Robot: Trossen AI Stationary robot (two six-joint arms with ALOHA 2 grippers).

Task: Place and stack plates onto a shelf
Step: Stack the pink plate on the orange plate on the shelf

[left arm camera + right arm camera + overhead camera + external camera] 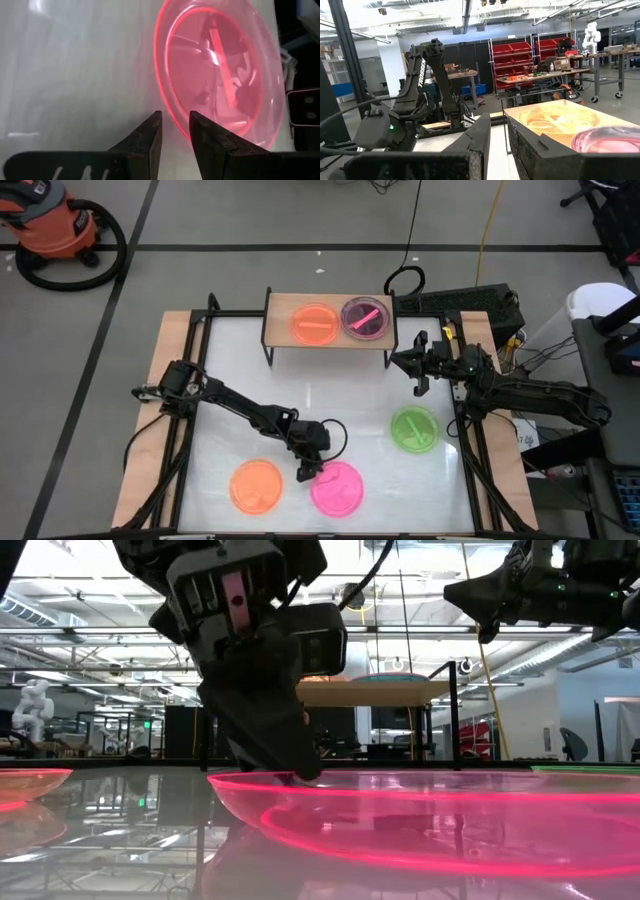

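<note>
A pink plate (337,489) lies on the white table near its near edge, with my left gripper (305,472) at its left rim, fingers nearly together around the rim. An orange plate (256,486) lies left of it and a green plate (414,429) sits farther right. The wooden shelf (280,305) at the far edge carries an orange plate (315,323) and a purplish-pink plate (365,318); whether another lies under it, I cannot tell. My right gripper (420,368) hovers in the air by the shelf's right end, shut, holding nothing. My left gripper is still partly open around the pink plate's rim (172,120) on the side toward the orange plate. One finger (205,135) is inside the dish and one finger (150,135) outside, coming from above and pointing down. The plate (420,815) sits level on the table.
Black frame rails run along the table's left and right sides (185,430). The shelf's left edge is bare wood. The table's middle between the shelf and the near plates holds nothing. Cables and a dark box (470,305) lie beyond the far right corner.
</note>
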